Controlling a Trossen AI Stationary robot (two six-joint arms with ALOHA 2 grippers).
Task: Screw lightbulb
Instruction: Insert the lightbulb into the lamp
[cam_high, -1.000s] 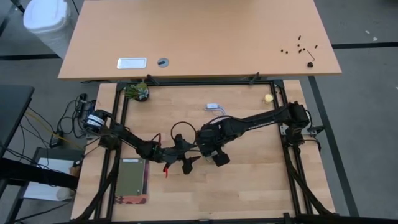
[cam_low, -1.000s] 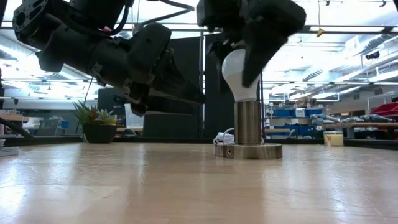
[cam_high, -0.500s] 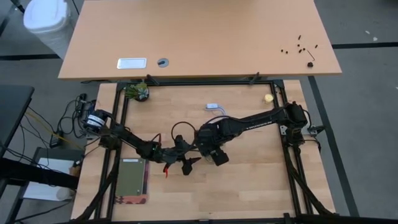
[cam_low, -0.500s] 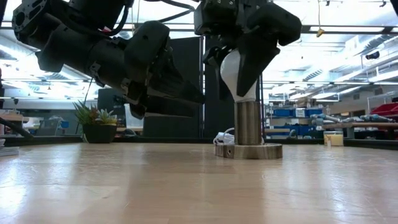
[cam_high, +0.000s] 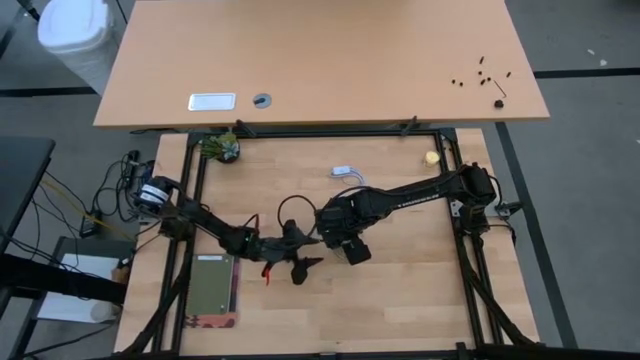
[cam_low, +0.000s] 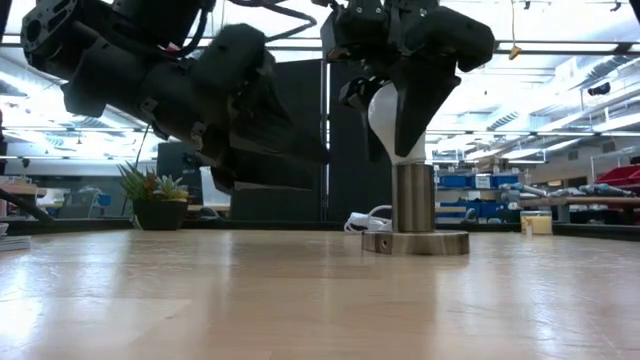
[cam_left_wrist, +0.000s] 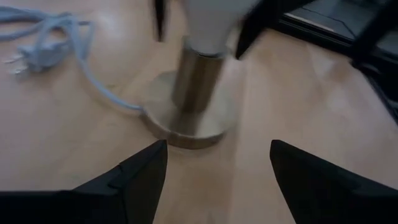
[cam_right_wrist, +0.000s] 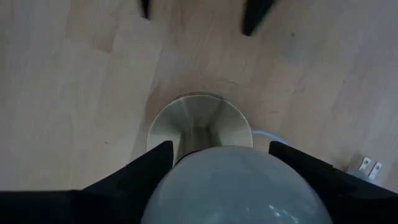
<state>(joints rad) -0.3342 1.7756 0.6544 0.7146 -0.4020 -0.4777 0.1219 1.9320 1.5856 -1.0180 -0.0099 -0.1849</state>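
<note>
White lightbulb stands upright in the metal socket at mid-table, the right gripper reaching straight down, fingers closed around its globe. At the socket's nine o'clock, the left gripper hovers low, jaws wide and empty.

Lightbulb upright atop socket base, mid-table, cord behind.

High: overhead, straight down, far.
Low: tabletop level, facing room.
Wrists: close.
Shared: lightbulb on socket base.
</note>
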